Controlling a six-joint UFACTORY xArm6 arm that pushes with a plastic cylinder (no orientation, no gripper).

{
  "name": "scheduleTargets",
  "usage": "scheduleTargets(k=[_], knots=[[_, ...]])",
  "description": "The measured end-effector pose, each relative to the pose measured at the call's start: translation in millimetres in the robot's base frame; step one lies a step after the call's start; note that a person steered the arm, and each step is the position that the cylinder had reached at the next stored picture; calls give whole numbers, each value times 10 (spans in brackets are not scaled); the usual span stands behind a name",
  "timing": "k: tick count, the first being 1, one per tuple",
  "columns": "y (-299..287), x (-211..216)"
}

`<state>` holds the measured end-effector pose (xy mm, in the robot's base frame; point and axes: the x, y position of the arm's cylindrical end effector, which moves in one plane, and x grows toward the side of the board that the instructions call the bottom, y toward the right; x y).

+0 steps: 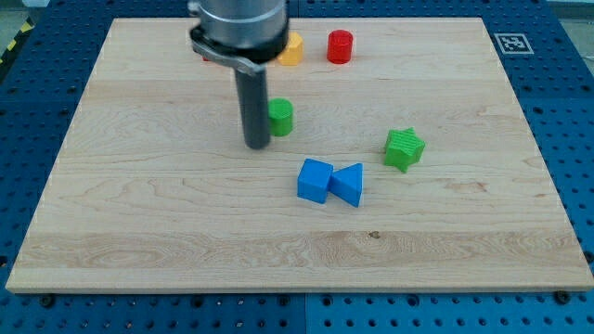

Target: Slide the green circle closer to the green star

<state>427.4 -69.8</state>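
**Board contents, one moment**

My tip (256,146): a bare rod with no jaws to open or close, standing just left of the green circle (280,117), touching or nearly so.
Green star (405,148): well to the circle's right, slightly lower.
Blue cube (315,180), blue triangle (349,184): side by side, touching, below the circle.
Red cylinder (340,46), yellow block (291,49): view's top; yellow partly hidden by the arm.
Board (139,232): wooden.

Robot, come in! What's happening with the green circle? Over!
My tip down, touching green circle on its left. Green star off to the right, apart. Path between clear; blue blocks sit below it.
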Motion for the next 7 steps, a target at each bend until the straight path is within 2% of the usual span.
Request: scheduleTargets(k=[1,2,4,7], knots=[[-158,-309],[-39,-397],[213,-184],[826,-137]])
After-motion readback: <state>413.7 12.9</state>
